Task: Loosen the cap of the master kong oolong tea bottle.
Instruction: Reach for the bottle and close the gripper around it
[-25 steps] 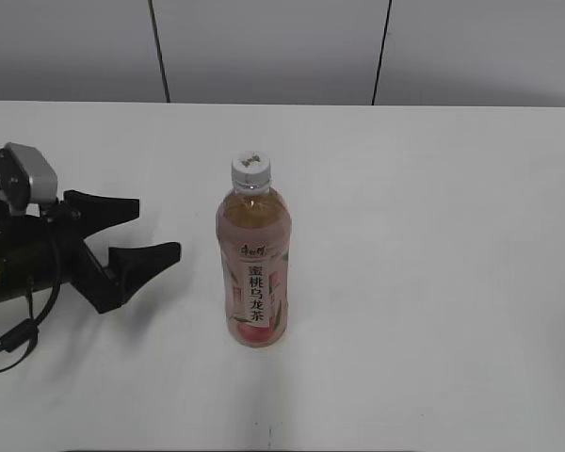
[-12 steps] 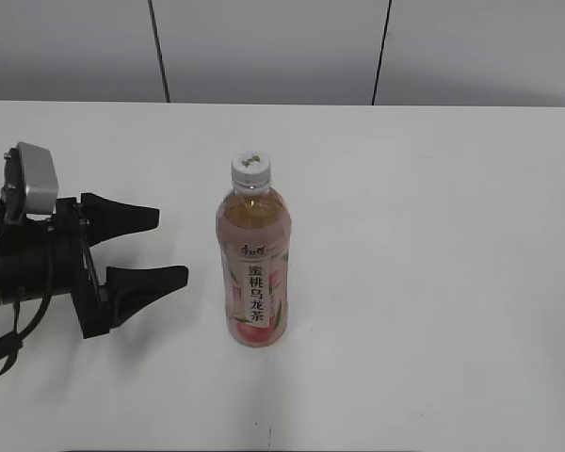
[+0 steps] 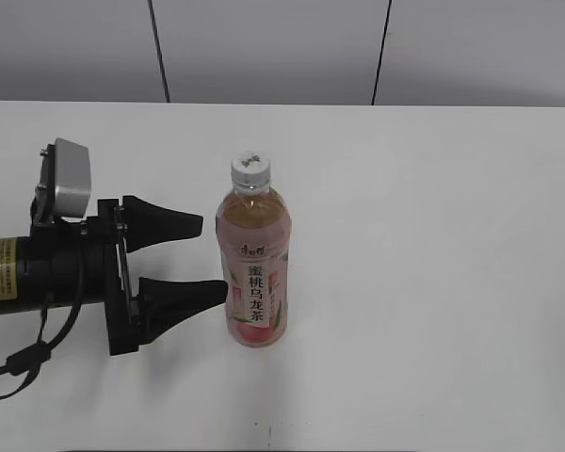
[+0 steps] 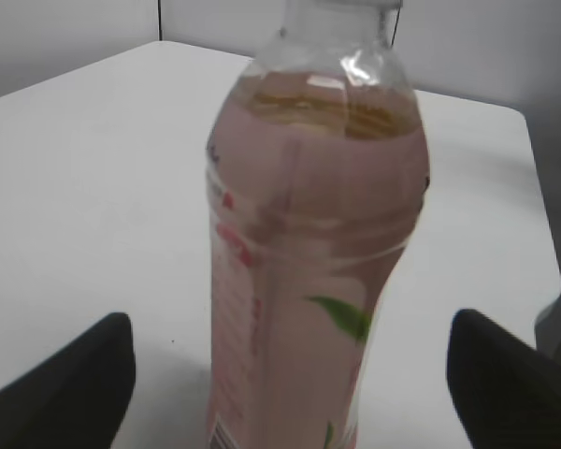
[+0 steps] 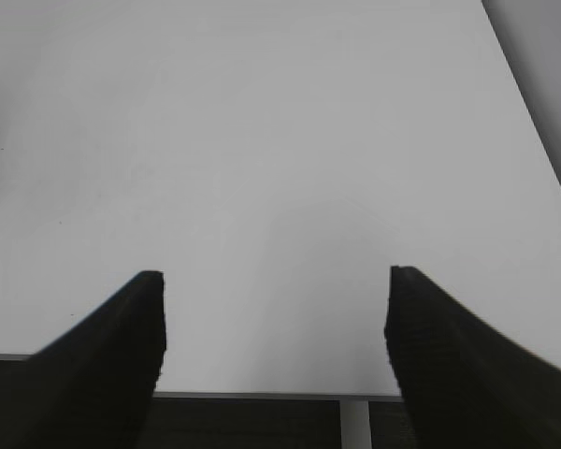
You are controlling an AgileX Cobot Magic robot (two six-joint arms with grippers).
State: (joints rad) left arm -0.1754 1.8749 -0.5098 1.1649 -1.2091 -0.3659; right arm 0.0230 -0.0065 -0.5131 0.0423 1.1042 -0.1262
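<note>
Fingers of the left gripper (image 3: 207, 259) are spread wide in the exterior view, one black tip level with the shoulder of the master kong oolong tea bottle (image 3: 253, 264), the other reaching its lower label. Whether that lower tip touches the plastic cannot be told from this angle. The bottle stands upright near the middle of the white desk (image 3: 433, 245), its white cap (image 3: 250, 169) screwed on and free of any contact. The spread looks meant to straddle the body so the bottle can be steadied while the cap is turned. The right arm is absent from this view.

From the left wrist, the bottle (image 4: 313, 253) fills the centre between the two dark fingers (image 4: 65, 383), with clear gaps on both sides. Its cap is cut off at the top edge and its base falls below the frame.

From the right wrist, the right gripper (image 5: 273, 327) has its fingers wide apart, holding nothing, over bare desk (image 5: 262, 140). No bottle appears there.
</note>
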